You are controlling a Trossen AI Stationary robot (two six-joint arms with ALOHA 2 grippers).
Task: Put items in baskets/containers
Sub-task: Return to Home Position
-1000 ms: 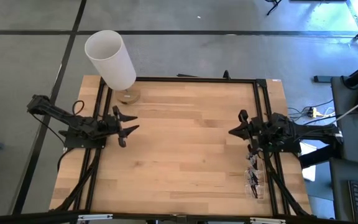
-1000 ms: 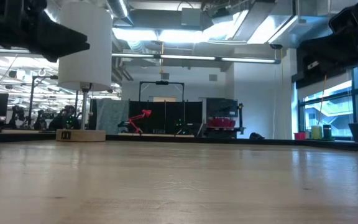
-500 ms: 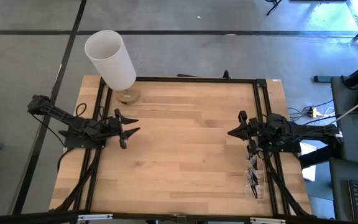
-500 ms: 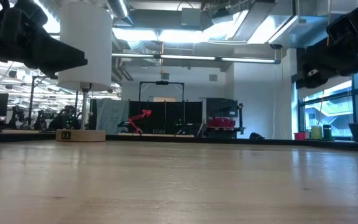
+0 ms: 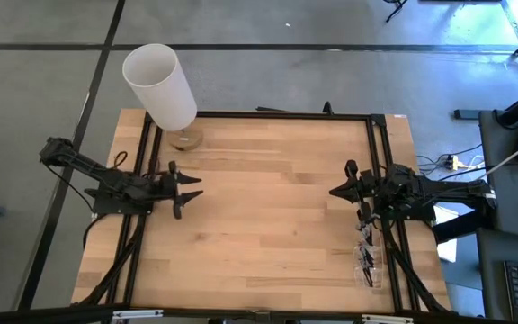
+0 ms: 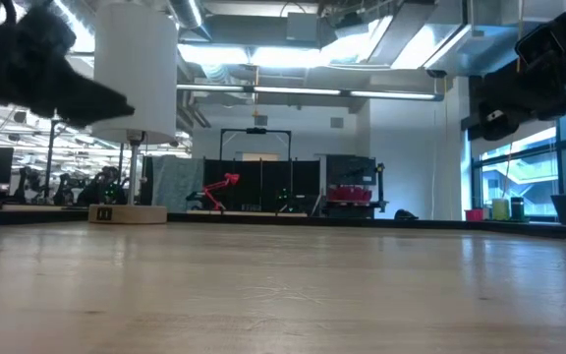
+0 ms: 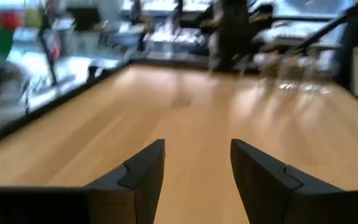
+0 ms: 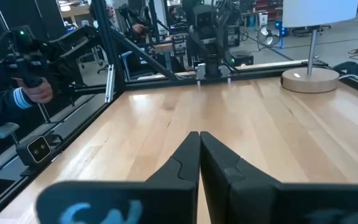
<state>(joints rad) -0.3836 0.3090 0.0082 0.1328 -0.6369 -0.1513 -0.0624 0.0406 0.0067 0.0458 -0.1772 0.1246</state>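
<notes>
The clear holder point(image 5: 368, 258) lies along the table's right edge, near the front, with several dark brushes in it; they are too small to tell apart. My left gripper point(image 5: 190, 186) hovers over the table's left part with its fingers open point(image 7: 197, 163), and only bare wood lies below them. My right gripper point(image 5: 334, 191) hovers over the right part, shut point(image 8: 199, 142) and empty, a little to the far side of the holder. Both grippers point toward the table's middle.
A lamp with a tall white shade point(image 5: 159, 85) stands on its round base point(image 5: 185, 139) at the far left corner. Black frame rails point(image 5: 376, 162) run along the table's edges. Beyond the table, a person's hand point(image 8: 35, 89) in a blue sleeve holds a dark device.
My left gripper has sunk lower over the table's left part, still open. My right gripper has dropped slightly and then held still.
</notes>
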